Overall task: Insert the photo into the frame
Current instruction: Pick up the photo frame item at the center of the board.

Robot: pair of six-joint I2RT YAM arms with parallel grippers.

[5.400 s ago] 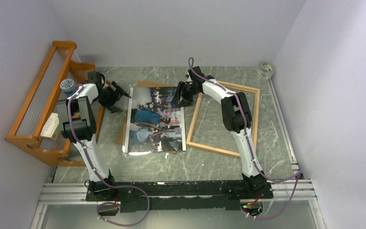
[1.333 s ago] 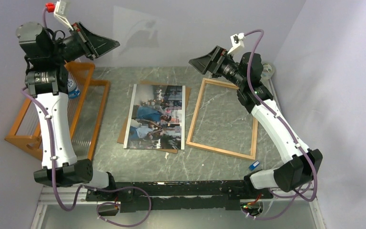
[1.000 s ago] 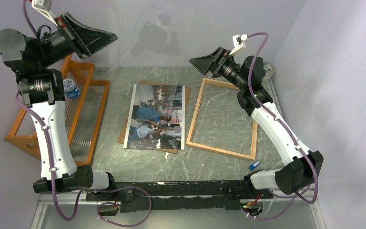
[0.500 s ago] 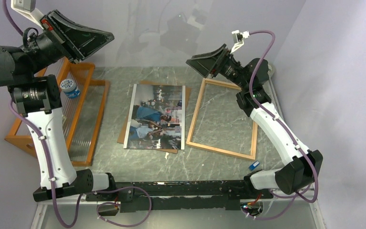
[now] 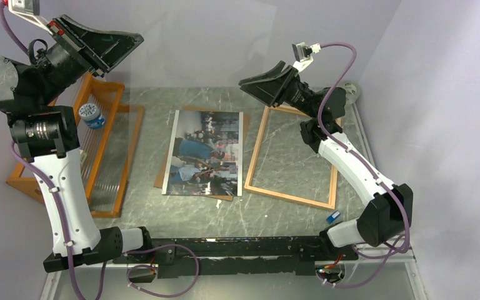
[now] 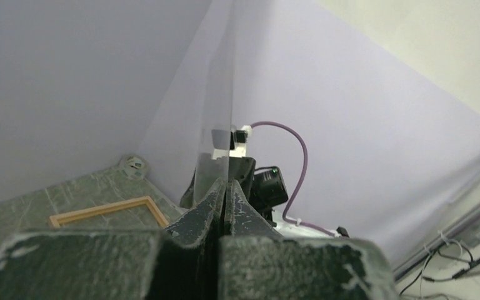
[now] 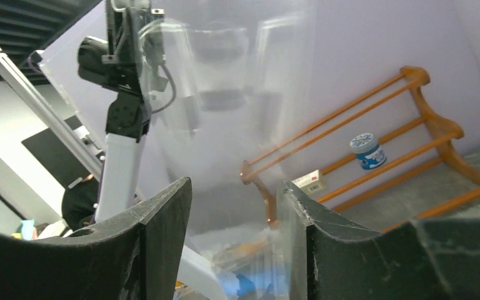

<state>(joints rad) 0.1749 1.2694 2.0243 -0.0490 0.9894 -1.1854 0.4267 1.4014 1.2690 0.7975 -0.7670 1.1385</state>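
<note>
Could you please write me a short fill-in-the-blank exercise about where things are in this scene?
1. In the top view, the photo lies to the ____ of the frame.
2. The left gripper is ____ on the clear sheet; the right gripper has its jaws apart.
3. The blue-lidded jar rests on the orange ____.
Missing words: left; shut; rack.

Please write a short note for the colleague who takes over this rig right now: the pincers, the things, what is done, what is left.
Left pincer: shut on the edge of a clear sheet, held high.
Right pincer: open, raised, facing the same sheet; I cannot tell whether it touches it.
The photo lies flat on the brown backing board. The frame lies empty just to its right.
Done: nothing is in the frame yet.
Left: put the photo into the frame.
</note>
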